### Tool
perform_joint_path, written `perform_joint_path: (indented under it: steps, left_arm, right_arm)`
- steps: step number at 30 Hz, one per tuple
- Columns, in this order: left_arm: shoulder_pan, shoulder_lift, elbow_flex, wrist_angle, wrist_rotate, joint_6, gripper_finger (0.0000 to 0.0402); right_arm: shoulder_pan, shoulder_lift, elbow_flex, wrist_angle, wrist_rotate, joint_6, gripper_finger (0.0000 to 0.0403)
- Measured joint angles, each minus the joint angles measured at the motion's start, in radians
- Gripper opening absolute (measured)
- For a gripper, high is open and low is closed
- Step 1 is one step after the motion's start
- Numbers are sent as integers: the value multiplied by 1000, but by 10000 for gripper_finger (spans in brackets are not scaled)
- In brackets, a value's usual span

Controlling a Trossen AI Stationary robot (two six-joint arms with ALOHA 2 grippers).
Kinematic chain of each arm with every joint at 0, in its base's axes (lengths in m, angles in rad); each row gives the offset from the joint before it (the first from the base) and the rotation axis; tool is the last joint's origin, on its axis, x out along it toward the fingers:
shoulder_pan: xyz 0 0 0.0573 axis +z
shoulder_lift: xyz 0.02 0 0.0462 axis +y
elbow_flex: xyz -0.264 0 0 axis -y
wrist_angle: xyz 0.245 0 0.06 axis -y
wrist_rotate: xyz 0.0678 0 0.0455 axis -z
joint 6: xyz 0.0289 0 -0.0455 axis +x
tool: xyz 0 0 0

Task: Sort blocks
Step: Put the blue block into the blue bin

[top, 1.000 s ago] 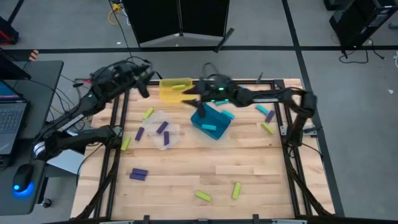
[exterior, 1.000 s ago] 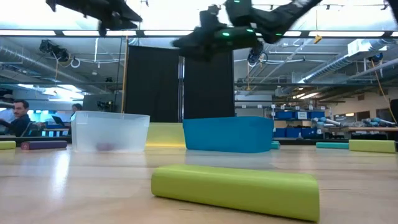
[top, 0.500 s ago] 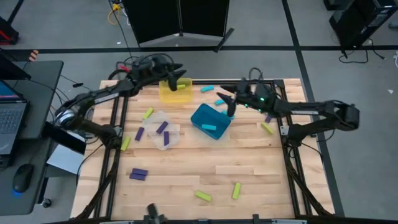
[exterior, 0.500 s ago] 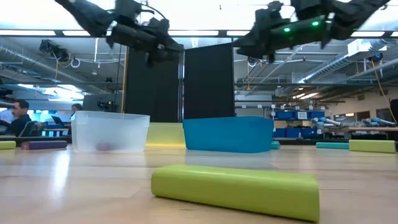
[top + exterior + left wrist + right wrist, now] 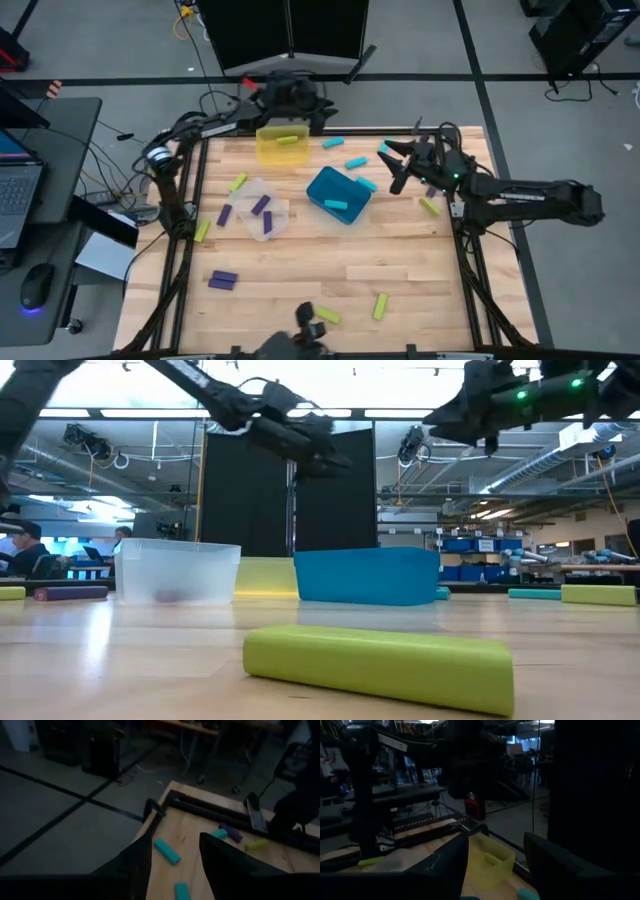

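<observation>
Two dark arms hang above the far half of the slatted wooden table (image 5: pixel 300 275), and both have swung since a second ago. The left gripper (image 5: pixel 318 108) is now past the far edge of the small yellow rectangular bin (image 5: pixel 281 145), with a yellow-green bar (image 5: pixel 289 139) lying inside that bin; its wrist view shows the two dark fingers (image 5: pixel 131 865) apart with bare tabletop and a loose cyan bar (image 5: pixel 166 851) between them, so it carries nothing. A second ago it was over the table's far-left corner, half a second ago right over the yellow bin. The right gripper (image 5: pixel 392 163) has pulled away from the teal rectangular bin (image 5: pixel 337 194), where it hovered a second ago, and now sits high near the table's right side; its fingers (image 5: pixel 547 865) also stand apart and empty. The sort is only partly done: cyan bars (image 5: pixel 357 162) lie loose just beyond the teal bin, purple bars (image 5: pixel 223 280) rest near and in the clear plastic bin (image 5: pixel 262 209), and yellow-green bars (image 5: pixel 380 306) stay scattered along the near edge. Those loose blocks have not moved across the three moments.
</observation>
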Motion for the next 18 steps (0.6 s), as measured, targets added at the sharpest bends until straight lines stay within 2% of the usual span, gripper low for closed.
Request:
perform_joint_path:
  steps: [10, 18]
  left_arm:
    - [-52, 258, 382, -319, -26, 90, 167]
    - [-93, 348, 471, -370, -63, 95, 168]
  right_arm:
    - [53, -127, 0, -97, 86, -52, 202]
    - [91, -196, 0, -168, 139, -56, 202]
